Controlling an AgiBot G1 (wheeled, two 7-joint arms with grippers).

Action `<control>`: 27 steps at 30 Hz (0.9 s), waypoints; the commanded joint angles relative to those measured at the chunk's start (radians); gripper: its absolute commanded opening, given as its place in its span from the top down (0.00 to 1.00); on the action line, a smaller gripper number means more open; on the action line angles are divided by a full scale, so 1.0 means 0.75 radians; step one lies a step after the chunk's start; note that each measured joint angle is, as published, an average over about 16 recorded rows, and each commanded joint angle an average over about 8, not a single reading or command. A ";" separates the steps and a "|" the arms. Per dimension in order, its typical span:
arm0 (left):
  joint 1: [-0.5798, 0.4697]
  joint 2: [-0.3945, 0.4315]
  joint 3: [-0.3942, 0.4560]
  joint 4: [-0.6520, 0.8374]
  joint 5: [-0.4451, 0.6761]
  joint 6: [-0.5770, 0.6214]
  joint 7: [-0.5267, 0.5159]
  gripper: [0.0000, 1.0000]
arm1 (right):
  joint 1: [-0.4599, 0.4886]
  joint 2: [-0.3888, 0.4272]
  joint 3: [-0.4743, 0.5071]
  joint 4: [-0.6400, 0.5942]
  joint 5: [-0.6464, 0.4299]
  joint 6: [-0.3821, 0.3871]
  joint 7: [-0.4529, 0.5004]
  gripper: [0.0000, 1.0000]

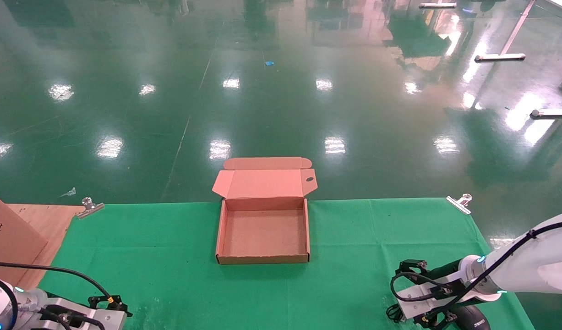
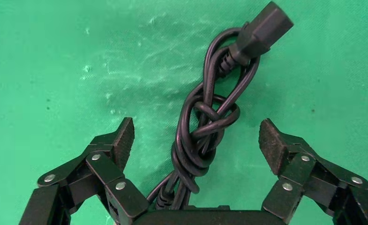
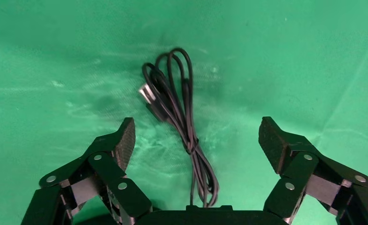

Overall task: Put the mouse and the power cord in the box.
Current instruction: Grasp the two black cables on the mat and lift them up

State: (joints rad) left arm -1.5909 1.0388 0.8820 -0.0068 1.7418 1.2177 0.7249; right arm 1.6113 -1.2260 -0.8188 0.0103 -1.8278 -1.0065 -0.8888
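We see the box (image 1: 262, 233) standing open near the far edge of the worktop (image 1: 171, 256), which is covered with green cloth. Its brown cardboard tray holds nothing, and the hinged lid leans back past the worktop edge, with a small oval hole in its right tuck flap.

The left gripper (image 2: 196, 143) hovers low over the power cord (image 2: 205, 136) at the near left of the worktop, its pads spread wide on either side of the knotted black bundle without touching it. The chunky plug lies at the end of the bundle farthest from the wrist.

The right gripper (image 3: 196, 140) sits at the near right corner, likewise spread wide, with the thin black cable (image 3: 180, 112) and its small metal plug lying coiled on the cloth between the pads. The mouse (image 1: 473, 319) lies just beside that gripper, partly hidden under it in the head view; a pale mark on it is too small for us to read.

A cardboard piece (image 1: 8, 238) at the far left bears black marks we cannot make out. Two metal clips (image 1: 89, 207) pin the cloth at the far corners.
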 commanded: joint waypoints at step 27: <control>0.037 -0.017 -0.006 0.011 -0.009 -0.024 0.023 1.00 | -0.027 -0.010 0.014 -0.020 0.019 0.108 0.023 1.00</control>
State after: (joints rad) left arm -1.5662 1.0262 0.8773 0.0009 1.7353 1.2024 0.7418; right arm 1.5933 -1.2320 -0.8086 -0.0039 -1.8136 -0.9274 -0.8717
